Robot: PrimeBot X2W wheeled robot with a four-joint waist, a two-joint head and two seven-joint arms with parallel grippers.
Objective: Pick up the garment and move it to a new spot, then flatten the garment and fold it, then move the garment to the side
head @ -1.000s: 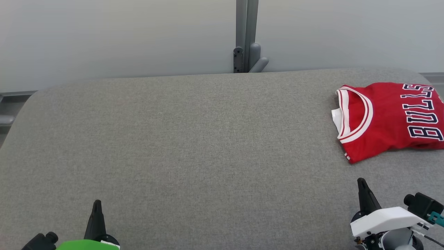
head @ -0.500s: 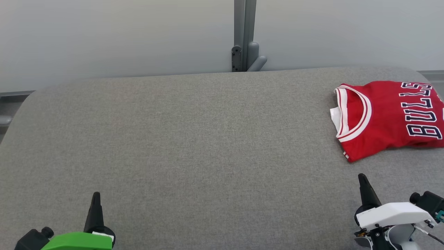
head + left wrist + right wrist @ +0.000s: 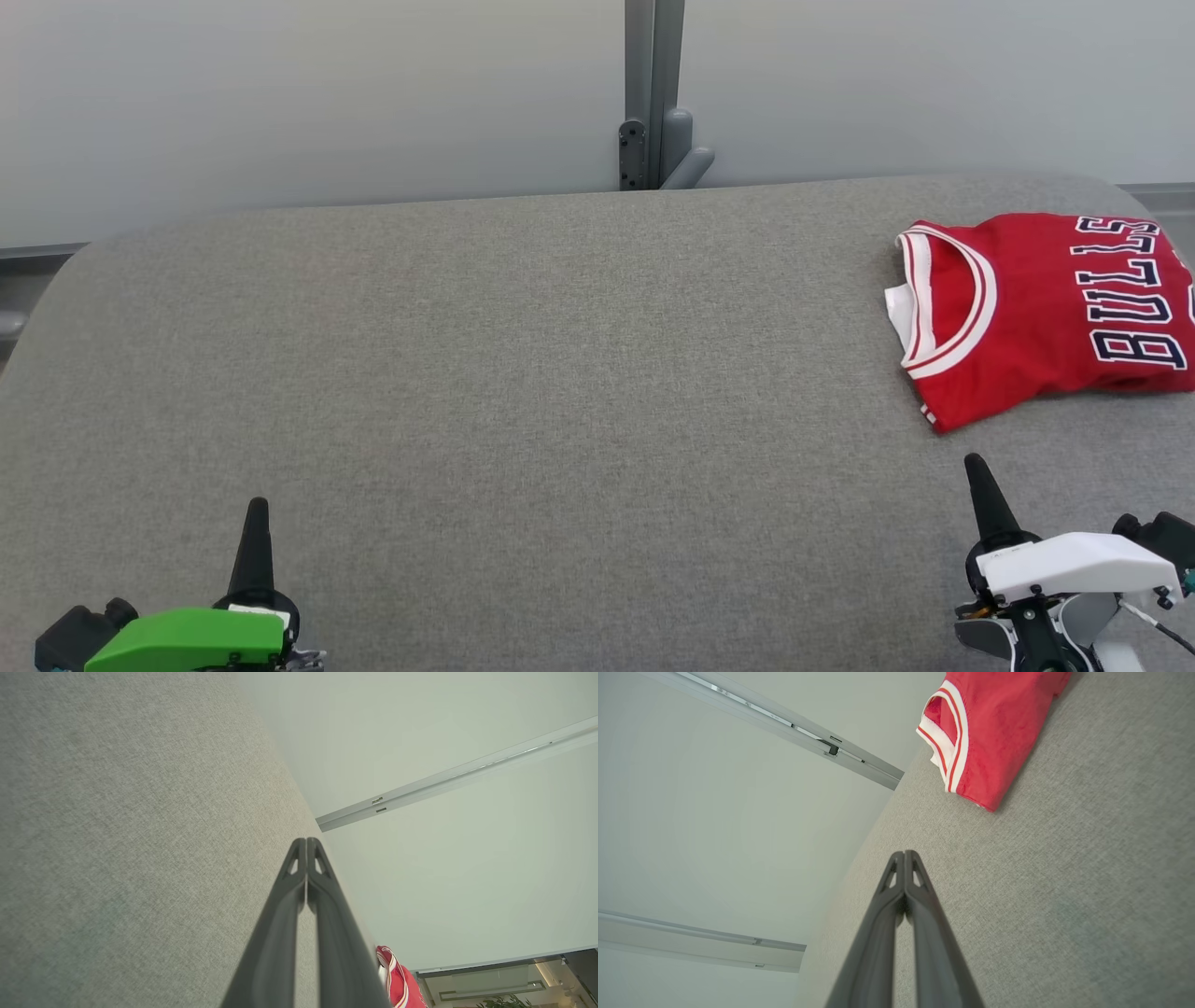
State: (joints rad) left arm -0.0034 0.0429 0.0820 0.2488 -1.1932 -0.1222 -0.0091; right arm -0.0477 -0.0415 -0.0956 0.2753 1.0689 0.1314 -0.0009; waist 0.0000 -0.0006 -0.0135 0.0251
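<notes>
A red jersey (image 3: 1036, 313) with white trim and dark lettering lies folded at the far right of the grey table (image 3: 523, 392). It also appears in the right wrist view as the jersey (image 3: 994, 728), and a red sliver of it (image 3: 397, 982) peeks past the fingers in the left wrist view. My right gripper (image 3: 976, 467) is shut and empty, on the near side of the jersey and apart from it; its tips (image 3: 904, 854) are pressed together. My left gripper (image 3: 256, 509) sits at the lower left, shut and empty, its tips (image 3: 306, 841) closed.
A grey post with a bracket (image 3: 653, 140) stands behind the table's far edge against a pale wall. The table's rounded far corners drop off at left and right. A grey rail (image 3: 37, 250) runs along the wall at the left.
The head camera has shifted, so the whole scene has slid slightly left and up. Both grippers sit a bit higher in the view; the jersey lies as before.
</notes>
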